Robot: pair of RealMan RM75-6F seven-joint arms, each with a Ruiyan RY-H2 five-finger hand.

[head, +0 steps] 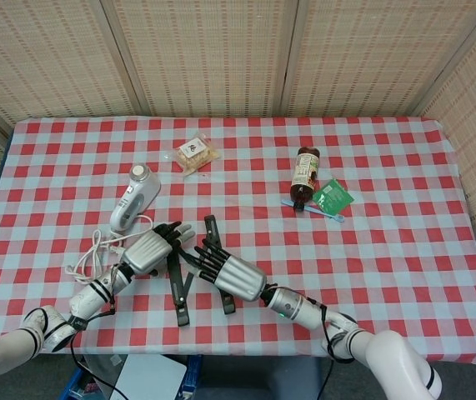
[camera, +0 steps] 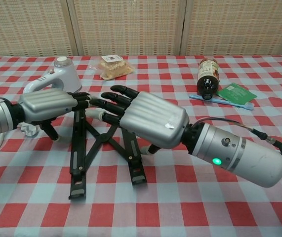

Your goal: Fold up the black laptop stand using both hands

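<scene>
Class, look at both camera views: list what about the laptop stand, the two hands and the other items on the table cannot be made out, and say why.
- Head view: whether the left hand actually grips the laptop stand; the hands cover the contact.
- Chest view: the stand's far end, hidden behind the right hand.
- Head view: brown bottle label text, too small.
- Chest view: white handheld device, partly hidden by the left hand.

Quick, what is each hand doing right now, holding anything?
Left hand: on the stand's left bar; a firm grip cannot be told.
Right hand: fingers spread over the stand's right bar; not holding it.
</scene>
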